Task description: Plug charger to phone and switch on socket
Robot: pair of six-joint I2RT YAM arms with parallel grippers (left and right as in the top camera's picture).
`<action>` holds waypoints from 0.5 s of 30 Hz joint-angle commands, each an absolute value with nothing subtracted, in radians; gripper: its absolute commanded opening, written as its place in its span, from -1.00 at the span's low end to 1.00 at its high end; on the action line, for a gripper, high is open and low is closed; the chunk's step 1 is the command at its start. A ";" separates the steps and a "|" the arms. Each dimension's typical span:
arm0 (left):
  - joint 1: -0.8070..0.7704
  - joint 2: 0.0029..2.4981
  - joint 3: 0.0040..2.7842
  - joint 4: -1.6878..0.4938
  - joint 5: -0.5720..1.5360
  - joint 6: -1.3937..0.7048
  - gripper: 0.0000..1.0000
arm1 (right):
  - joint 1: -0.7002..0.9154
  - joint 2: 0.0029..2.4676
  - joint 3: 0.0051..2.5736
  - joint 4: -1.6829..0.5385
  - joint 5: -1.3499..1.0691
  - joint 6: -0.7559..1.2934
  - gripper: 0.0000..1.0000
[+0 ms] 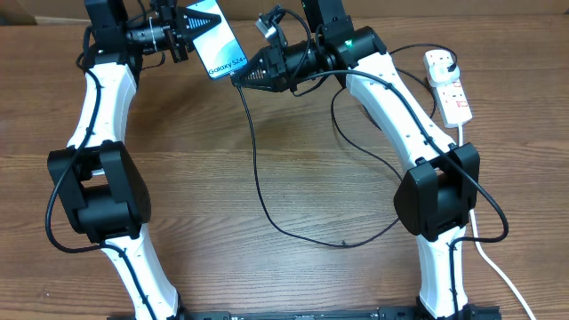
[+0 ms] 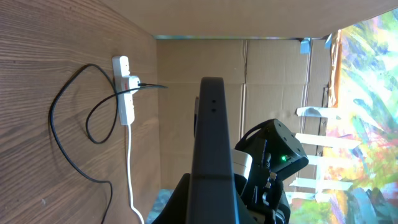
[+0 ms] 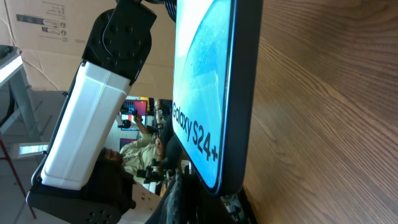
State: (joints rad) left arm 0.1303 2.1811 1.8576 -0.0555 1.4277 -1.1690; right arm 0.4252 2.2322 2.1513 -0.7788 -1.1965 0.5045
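Left pincer (image 1: 188,28): gripping the phone (image 1: 218,43), holding it above the worktop (image 1: 267,267).
Right pincer (image 1: 236,78): pinching the charger (image 1: 258,178) tip just beside the phone's short edge.
Socket (image 1: 447,84): lying well apart, beyond the Right pincer.

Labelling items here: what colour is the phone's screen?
The phone shows a light-blue screen; clearest in right wrist view.

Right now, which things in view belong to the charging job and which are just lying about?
Job: phone, in left gripper; charger, tip end at right gripper; socket.
Lying about: cardboard boxes; colourful cloth behind the table.
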 commanded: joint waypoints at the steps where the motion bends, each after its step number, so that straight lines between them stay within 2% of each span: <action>1: 0.108 2.178 1.872 -0.051 1.471 -1.153 -0.91 | 0.419 2.235 2.160 -0.772 -1.166 0.509 -0.92; 15: 0.108 2.178 1.872 -0.046 1.481 -1.150 -0.92 | 0.419 2.235 2.159 -0.787 -1.153 0.509 -0.92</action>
